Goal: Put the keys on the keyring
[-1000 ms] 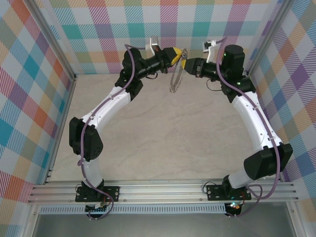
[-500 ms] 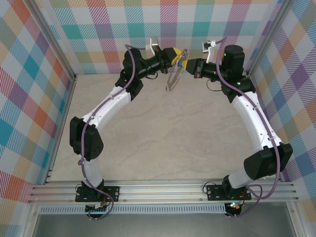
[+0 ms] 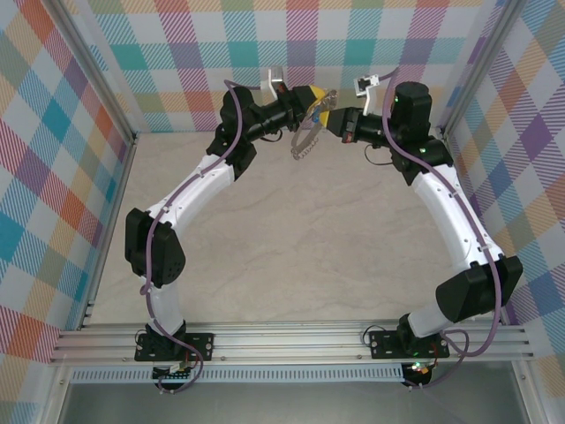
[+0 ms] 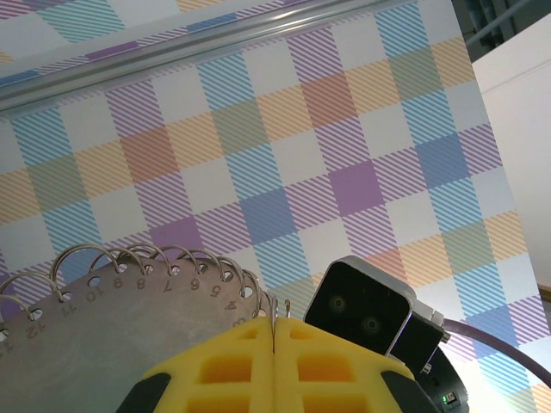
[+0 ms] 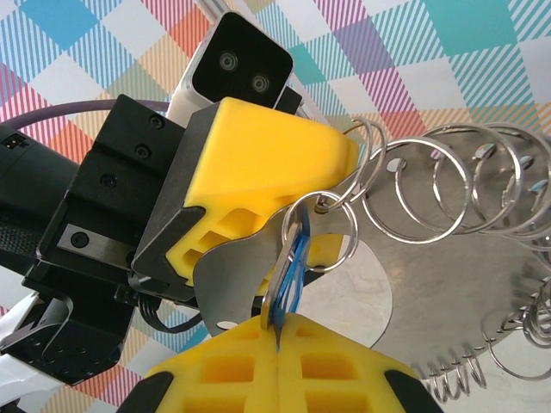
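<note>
The keyring is a round grey metal plate with numbered holes and several small split rings along its rim. It hangs in the air near the back wall. My left gripper is shut on the plate's edge, and its yellow fingers face the right wrist camera. My right gripper is shut on the blue-headed key, whose upper end lies against one split ring. In the top view the left gripper and the right gripper nearly touch.
Checked fabric walls enclose the beige table on three sides. An aluminium rail with both arm bases runs along the near edge. The right wrist's camera block sits close beyond my left fingers.
My right gripper has closed and shifted left toward the left gripper. The keyring has swung a little further leftward. The left arm has stayed in place.
</note>
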You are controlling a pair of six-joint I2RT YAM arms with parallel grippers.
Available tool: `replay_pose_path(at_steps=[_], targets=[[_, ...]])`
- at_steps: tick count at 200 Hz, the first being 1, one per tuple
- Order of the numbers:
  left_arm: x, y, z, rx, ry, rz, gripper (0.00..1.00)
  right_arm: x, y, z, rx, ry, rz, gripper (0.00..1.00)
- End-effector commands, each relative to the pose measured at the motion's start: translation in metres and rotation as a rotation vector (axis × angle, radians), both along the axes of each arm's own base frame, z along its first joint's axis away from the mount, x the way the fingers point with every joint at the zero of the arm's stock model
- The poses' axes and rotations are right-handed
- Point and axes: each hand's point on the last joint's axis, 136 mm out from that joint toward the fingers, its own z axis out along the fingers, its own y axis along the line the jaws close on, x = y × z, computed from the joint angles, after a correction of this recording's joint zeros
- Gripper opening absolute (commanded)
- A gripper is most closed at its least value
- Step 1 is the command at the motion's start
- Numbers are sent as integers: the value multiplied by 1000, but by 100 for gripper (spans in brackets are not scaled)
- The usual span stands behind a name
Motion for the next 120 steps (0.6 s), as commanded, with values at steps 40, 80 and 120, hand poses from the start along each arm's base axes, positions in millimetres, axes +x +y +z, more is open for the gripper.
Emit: replay_pose_path(at_steps=[40, 80, 120], targets=[[-5, 7, 33, -72, -83, 2, 0, -13, 12, -4, 4, 19, 57, 0], [-6, 6, 32, -71, -86, -6, 0, -18, 4, 1, -8, 25, 40, 38], [-6, 7, 27, -64, -88, -13, 0, -27, -27, 24, 58, 40, -1, 51]])
